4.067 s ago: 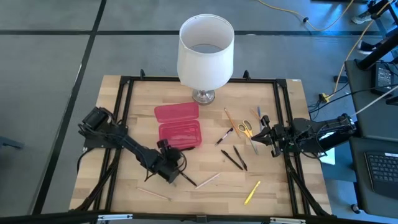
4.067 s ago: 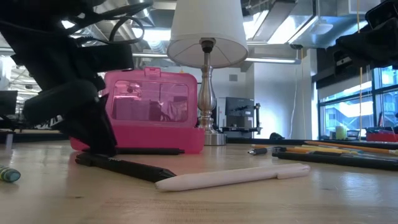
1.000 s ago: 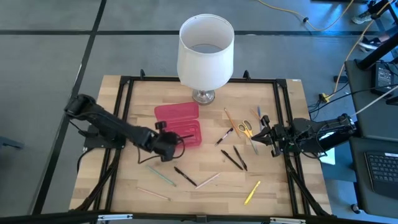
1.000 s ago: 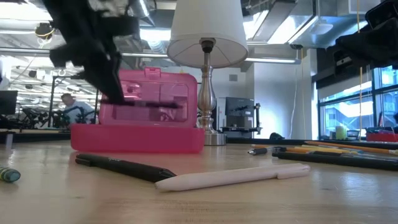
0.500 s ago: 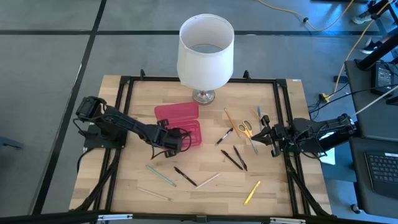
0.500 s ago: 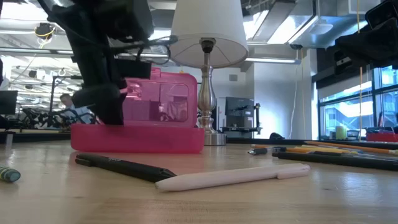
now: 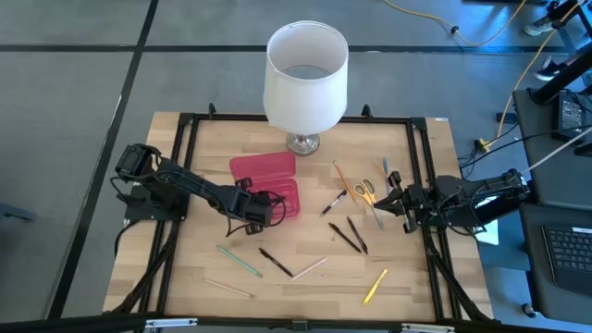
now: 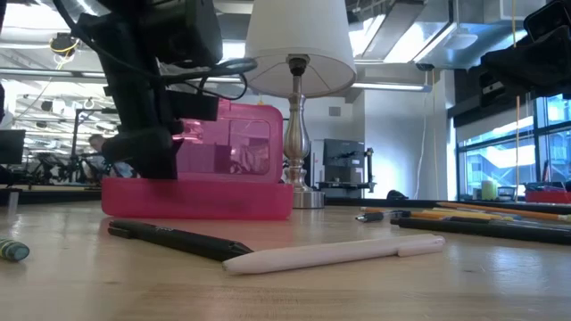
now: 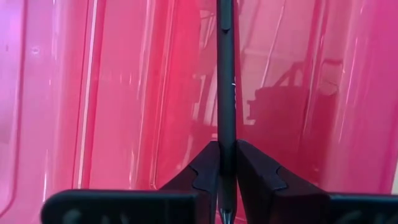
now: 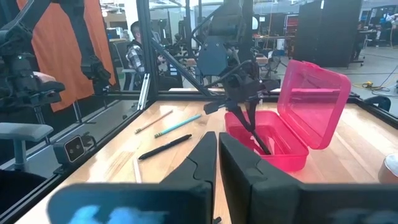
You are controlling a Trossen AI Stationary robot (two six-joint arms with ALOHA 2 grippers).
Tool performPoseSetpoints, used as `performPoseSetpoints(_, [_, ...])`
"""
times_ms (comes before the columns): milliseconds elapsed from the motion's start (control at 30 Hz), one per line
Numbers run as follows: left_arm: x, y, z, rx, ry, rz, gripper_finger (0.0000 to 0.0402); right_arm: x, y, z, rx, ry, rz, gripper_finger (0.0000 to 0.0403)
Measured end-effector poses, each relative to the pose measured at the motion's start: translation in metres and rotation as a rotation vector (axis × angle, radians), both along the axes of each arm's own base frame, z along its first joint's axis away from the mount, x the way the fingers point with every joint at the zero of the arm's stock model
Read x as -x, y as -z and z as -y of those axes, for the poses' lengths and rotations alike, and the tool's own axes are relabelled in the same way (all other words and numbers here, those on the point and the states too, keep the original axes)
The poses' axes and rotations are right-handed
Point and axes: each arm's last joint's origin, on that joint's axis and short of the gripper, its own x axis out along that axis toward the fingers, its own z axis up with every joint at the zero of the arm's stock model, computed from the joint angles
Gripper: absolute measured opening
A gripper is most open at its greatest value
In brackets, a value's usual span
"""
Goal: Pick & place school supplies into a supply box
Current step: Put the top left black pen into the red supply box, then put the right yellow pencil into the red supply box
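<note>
The supply box (image 7: 266,198) is a translucent pink case standing open near the table's middle, its lid (image 8: 230,138) raised. My left gripper (image 7: 263,209) reaches down into its tray, shut on a black pen (image 9: 226,74). More school supplies lie flat on the wood: a black pen (image 7: 276,263), a pale pen (image 7: 310,267), a green pencil (image 7: 239,260), a yellow pen (image 7: 375,286), yellow-handled scissors (image 7: 365,190). My right gripper (image 7: 384,201) waits shut at the table's right side. My left gripper pinches the black pen's shaft (image 9: 226,146) between its two fingertips, close to one end of the pen. The fingers come from above, slanting down, and lie across the pen. The rest of the pen runs along the tray's pink floor (image 9: 143,93).
A white lamp (image 7: 305,79) stands just behind the box at the table's far edge. Two black pens (image 7: 350,236) and an orange pencil (image 7: 343,176) lie right of the box. A thin pencil (image 7: 227,288) lies near the front edge. A black frame (image 7: 185,125) borders the table.
My left gripper has gone up a little and toward the table's far edge, carrying the black pen from the table in front of the box over its front wall into the tray. The box has stayed where it was.
</note>
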Motion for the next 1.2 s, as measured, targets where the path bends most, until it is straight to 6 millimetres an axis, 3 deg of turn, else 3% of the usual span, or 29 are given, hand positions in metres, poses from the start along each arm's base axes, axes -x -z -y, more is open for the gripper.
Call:
performPoseSetpoints(500, [0.0,-0.001,0.0,-0.004,0.01,-0.005,0.0054,0.0,-0.006,0.0,-0.273,-0.008,0.009,0.0023])
performPoseSetpoints(733, [0.0,-0.001,0.0,-0.005,0.016,-0.007,0.005,0.004,-0.026,0.008,-0.398,0.203,0.11,0.0023])
performPoseSetpoints(967, [0.0,-0.001,0.0,-0.012,0.036,-0.014,0.0054,0.01,-0.059,0.009,-0.311,0.225,0.058,0.0023])
performPoseSetpoints(1200, [0.0,-0.001,0.0,-0.014,0.035,-0.013,0.0047,-0.004,-0.095,0.007,-0.111,0.26,0.001,0.0023])
